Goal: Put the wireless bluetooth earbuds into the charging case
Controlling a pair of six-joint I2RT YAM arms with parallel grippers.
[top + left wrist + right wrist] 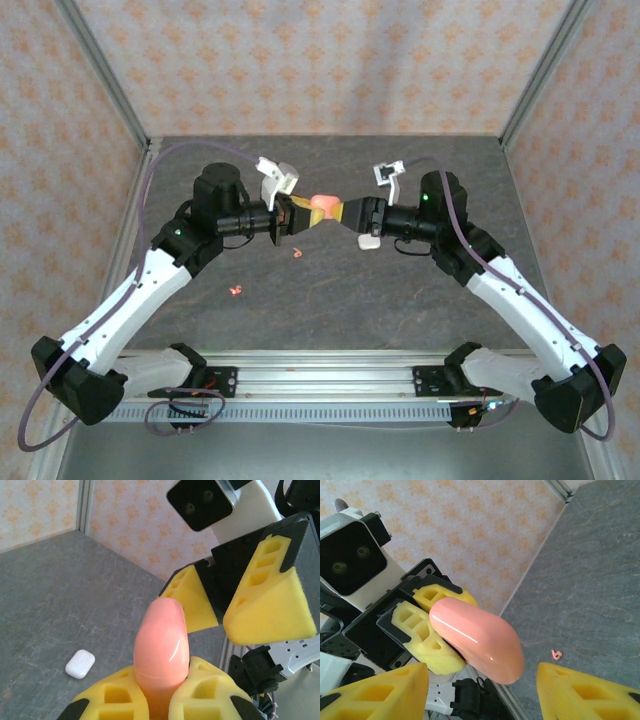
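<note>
Your left hand [297, 216] pinches the glossy coral-pink oval plastic case [323, 205]; close your spread right hand [349, 212] squarely on its free end.

We see glossy, smooth coral-pink plastic on the case [162, 640], matt yellow foam finger pads [120, 697], a smooth white plastic case [80, 663], and a matt grey stone-look tabletop [60, 595].

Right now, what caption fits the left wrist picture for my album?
Left gripper clamps the pink case as the right gripper, jaws open, faces it; a white case lies on the table.
</note>
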